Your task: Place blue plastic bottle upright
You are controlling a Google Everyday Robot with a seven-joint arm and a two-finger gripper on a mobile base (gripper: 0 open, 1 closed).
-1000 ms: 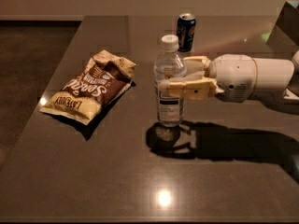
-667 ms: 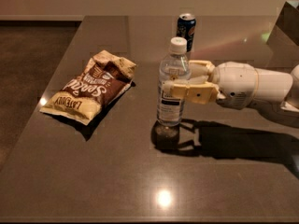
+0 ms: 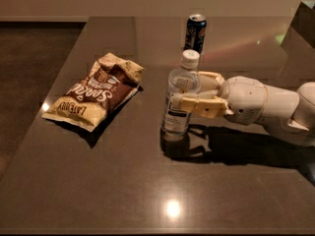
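The blue plastic bottle (image 3: 175,118) is clear with a white cap and a pale label. It stands upright on the dark table (image 3: 147,191), slightly tilted, with its base on or just above the surface. My gripper (image 3: 184,89) reaches in from the right and is shut on the bottle's middle. One cream finger (image 3: 199,105) lies across the bottle's near side and the other (image 3: 210,76) shows behind it.
A dark blue can (image 3: 195,32) stands upright at the back, behind the bottle. A brown and cream chip bag (image 3: 96,92) lies flat to the left. My white arm (image 3: 268,104) stretches off to the right. The table's left edge drops to dark floor.
The bottle and the gripper holding it have come down a little and closer to the table. The can and the chip bag have not moved.
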